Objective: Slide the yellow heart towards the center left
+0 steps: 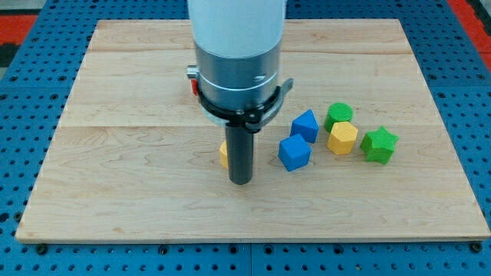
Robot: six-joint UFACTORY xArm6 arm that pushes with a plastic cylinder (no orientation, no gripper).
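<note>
The yellow heart (223, 153) shows only as a small yellow sliver at the left side of the dark rod, near the middle of the wooden board (115, 153); most of it is hidden behind the rod. My tip (241, 182) rests on the board just in front of and to the right of the heart, close to it or touching it. The arm's white and grey body fills the view's top centre.
Two blue blocks (294, 152) (305, 125) lie right of the rod. Further right are a yellow hexagon (342, 139), a green round block (338, 115) and a green star (379, 145). A red block (194, 84) peeks out behind the arm.
</note>
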